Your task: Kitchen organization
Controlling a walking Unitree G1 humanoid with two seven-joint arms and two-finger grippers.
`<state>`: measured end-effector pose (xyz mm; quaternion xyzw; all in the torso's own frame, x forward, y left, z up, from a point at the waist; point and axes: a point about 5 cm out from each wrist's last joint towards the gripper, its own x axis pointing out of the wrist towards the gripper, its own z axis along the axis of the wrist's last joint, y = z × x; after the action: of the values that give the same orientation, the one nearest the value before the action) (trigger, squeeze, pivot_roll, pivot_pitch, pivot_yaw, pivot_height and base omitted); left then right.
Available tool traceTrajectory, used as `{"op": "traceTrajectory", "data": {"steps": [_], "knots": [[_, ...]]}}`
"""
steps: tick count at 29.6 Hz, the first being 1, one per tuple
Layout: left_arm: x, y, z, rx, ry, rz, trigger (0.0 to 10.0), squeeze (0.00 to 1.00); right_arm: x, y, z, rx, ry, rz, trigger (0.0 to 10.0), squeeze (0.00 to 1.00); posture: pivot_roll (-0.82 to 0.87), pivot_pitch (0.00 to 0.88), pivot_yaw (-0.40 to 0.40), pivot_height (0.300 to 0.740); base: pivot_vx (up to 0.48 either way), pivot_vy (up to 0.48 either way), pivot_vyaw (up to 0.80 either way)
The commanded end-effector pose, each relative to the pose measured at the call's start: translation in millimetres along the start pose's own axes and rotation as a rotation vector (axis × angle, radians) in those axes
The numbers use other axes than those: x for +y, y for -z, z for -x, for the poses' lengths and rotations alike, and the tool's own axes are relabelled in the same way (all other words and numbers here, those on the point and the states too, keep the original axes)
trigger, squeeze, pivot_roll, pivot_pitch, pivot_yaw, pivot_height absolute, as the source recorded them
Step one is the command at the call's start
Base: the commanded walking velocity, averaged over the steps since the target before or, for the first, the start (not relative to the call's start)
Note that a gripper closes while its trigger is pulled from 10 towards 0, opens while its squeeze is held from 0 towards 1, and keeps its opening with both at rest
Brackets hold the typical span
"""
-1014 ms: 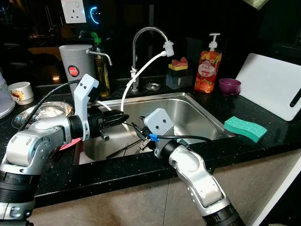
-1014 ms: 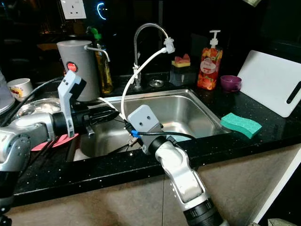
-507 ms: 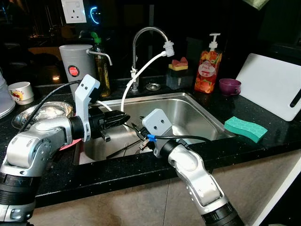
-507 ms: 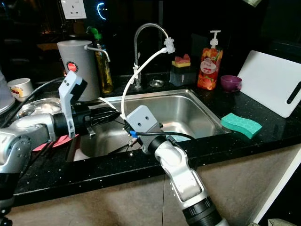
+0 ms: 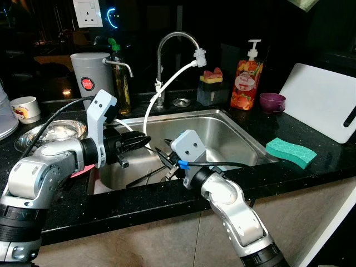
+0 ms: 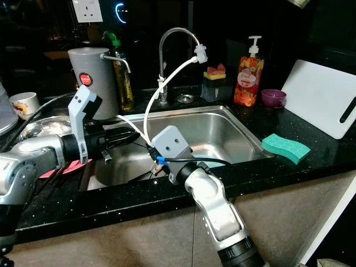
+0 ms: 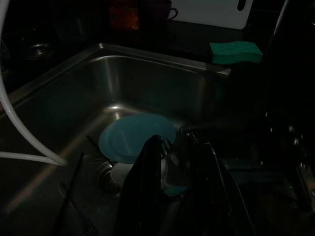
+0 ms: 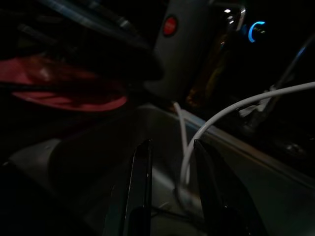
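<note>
Over the sink (image 5: 233, 130), both grippers (image 5: 142, 140) (image 8: 170, 182) reach inward.

Head views overlook sink (image 5: 233, 130); wrist views inside.

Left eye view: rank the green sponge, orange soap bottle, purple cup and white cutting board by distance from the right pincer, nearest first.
Measured from the right pincer, over the sink:
1. Green sponge, on the counter right of the sink.
2. Orange soap bottle, behind the sink's back right corner.
3. Purple cup, just right of the bottle; close to it, but slightly farther.
4. White cutting board, far right, leaning back.
</note>
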<state>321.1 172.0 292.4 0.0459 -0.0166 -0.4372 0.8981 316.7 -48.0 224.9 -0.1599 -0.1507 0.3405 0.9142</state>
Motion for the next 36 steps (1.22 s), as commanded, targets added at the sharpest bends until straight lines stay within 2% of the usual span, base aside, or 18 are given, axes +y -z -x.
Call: {"op": "traceTrajectory", "data": {"steps": [1,6,17,18,27,34,35,36], "knots": [[0.5,2.7,2.2,0.011,-0.002,-0.007,10.0,0.0,5.0,-4.3,-0.7,-0.019,-0.026,0.006,10.0,0.0,0.16,0.038,-0.006,0.74,0.0,0.0,0.0],[-4.8,1.8,-1.3,0.001,0.023,-0.003,10.0,0.0,10.6,0.5,-3.7,0.006,-0.042,0.018,10.0,0.0,0.16,0.033,-0.01,0.74,0.0,0.0,0.0],[-17.4,-3.0,-4.5,-0.026,0.081,0.001,10.0,0.0,-6.1,7.6,-10.0,0.054,0.095,0.024,10.0,0.0,0.16,0.03,-0.014,0.74,0.0,0.0,0.0],[-17.0,-2.2,-4.7,-0.026,0.071,-0.002,10.0,0.0,-8.7,7.4,-10.2,0.049,0.116,0.023,0.0,0.0,0.16,0.029,-0.018,0.74,0.0,0.0,0.0],[-13.8,1.5,-4.9,-0.023,0.02,-0.008,10.0,0.0,-11.2,4.4,-11.2,0.021,0.136,0.005,0.0,0.0,0.16,0.029,-0.018,0.74,0.0,0.0,0.0],[-9.6,4.9,-7.5,-0.027,-0.07,-0.028,10.0,0.0,-11.4,6.8,-12.3,0.025,0.149,-0.009,0.0,0.0,0.16,0.04,-0.019,0.74,0.0,0.0,0.0],[-9.2,5.2,-7.6,-0.031,-0.081,-0.027,10.0,0.18,-11.3,7.3,-13.0,0.026,0.151,-0.011,0.0,0.0,0.16,0.041,-0.017,0.74,0.0,0.0,0.0],[-8.7,6.2,-8.0,-0.032,-0.095,-0.022,10.0,0.18,-11.3,7.9,-13.9,0.026,0.155,-0.019,0.0,0.0,0.16,0.041,-0.017,0.74,0.0,0.0,0.0]]}}
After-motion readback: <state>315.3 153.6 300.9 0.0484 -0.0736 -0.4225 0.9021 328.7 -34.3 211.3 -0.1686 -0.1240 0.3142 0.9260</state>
